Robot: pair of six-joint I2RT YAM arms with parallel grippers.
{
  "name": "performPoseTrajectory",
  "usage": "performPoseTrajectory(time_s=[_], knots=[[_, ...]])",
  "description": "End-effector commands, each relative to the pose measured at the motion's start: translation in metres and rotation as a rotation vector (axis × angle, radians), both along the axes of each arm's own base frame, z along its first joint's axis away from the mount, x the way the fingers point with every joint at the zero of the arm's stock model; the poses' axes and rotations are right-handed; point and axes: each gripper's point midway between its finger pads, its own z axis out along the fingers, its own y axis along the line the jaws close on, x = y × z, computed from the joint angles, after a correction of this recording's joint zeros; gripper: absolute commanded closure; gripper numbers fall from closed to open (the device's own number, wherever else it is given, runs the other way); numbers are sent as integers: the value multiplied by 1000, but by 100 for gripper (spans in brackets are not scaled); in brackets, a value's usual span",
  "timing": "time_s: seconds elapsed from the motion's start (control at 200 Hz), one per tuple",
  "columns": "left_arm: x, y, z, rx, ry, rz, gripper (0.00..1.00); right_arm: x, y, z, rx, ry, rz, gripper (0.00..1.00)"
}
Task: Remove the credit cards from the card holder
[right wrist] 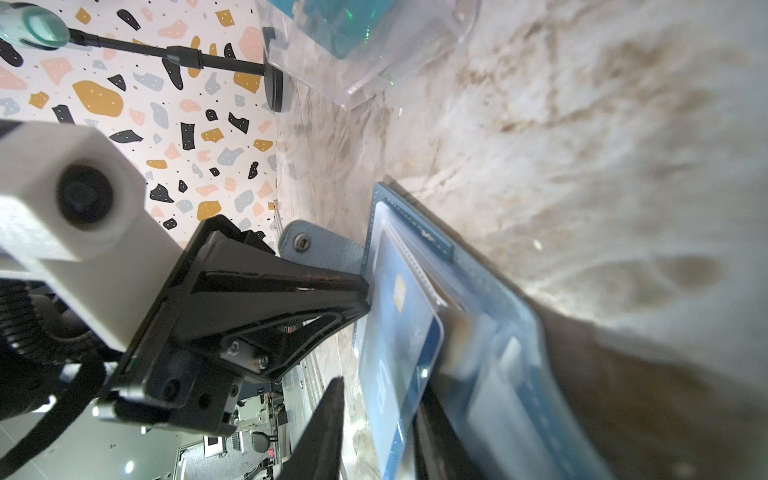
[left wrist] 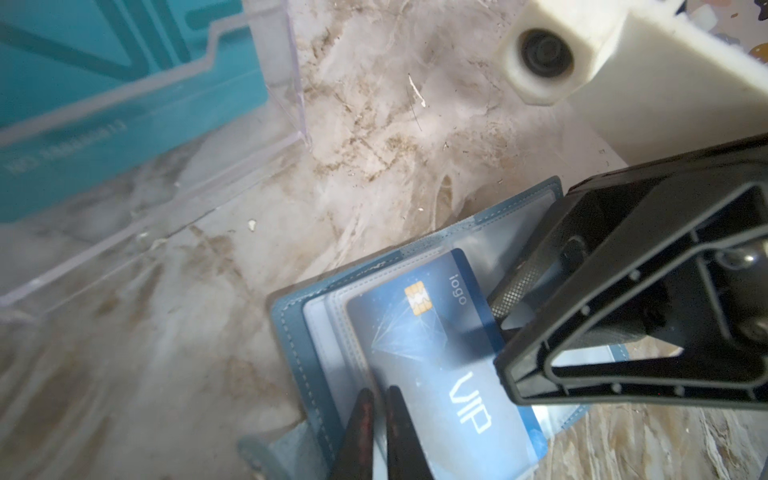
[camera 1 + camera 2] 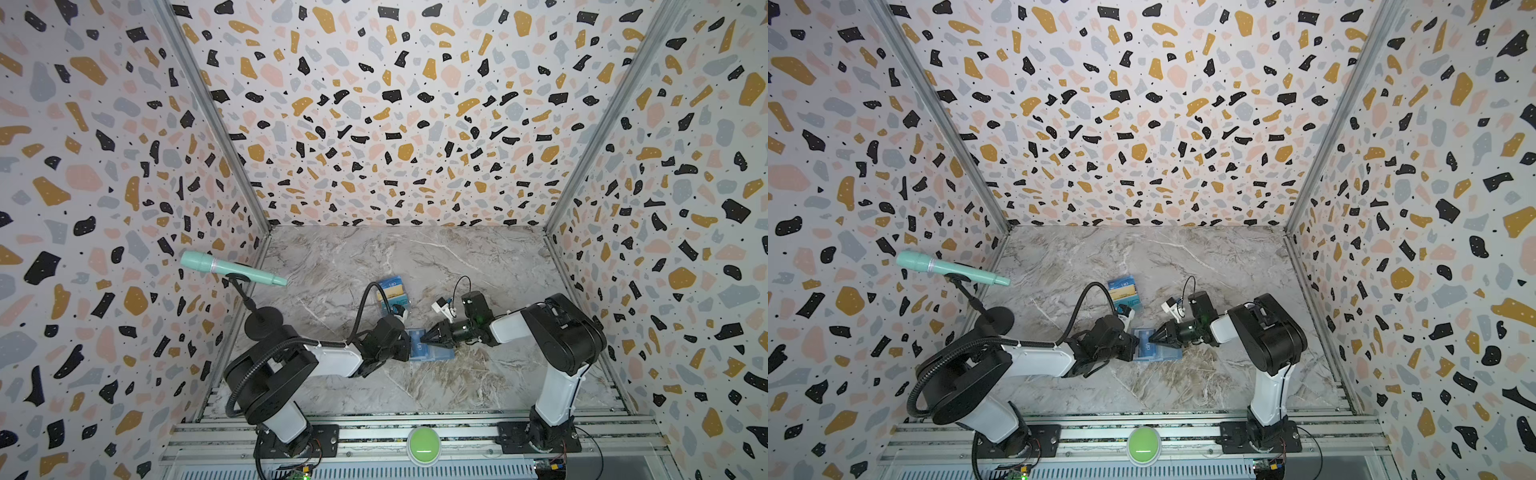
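Note:
The dusty-blue card holder (image 3: 439, 354) (image 3: 1165, 354) lies open on the marble table between both arms. A blue credit card (image 2: 436, 353) (image 1: 399, 332) with white "VIP" lettering sticks partway out of its clear inner sleeves. My left gripper (image 2: 378, 399) (image 3: 409, 345) is shut on the edge of the card holder's sleeves beside the card. My right gripper (image 1: 380, 386) (image 3: 424, 337) is open astride the card's free end. One finger lies under the card, and a gap shows between the card and the other finger. The holder's snap tab (image 1: 303, 243) lies flat beside the left fingers.
A clear acrylic stand (image 3: 392, 293) (image 2: 282, 83) holding teal and tan cards stands just behind the card holder, close to the left wrist. A mint microphone (image 3: 232, 269) on a black-based stand (image 3: 264, 322) is at the left wall. A green button (image 3: 424, 444) sits on the front rail.

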Motion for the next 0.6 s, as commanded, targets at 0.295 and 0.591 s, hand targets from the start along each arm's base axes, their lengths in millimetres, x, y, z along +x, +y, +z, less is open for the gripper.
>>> performPoseTrajectory(time_s=[0.295, 0.591], knots=[[-24, 20, -32, 94, 96, -15, 90, -3, -11, 16, 46, -26, 3, 79], [-25, 22, -34, 94, 99, -12, 90, -2, -9, 18, 68, -20, 9, 81]])
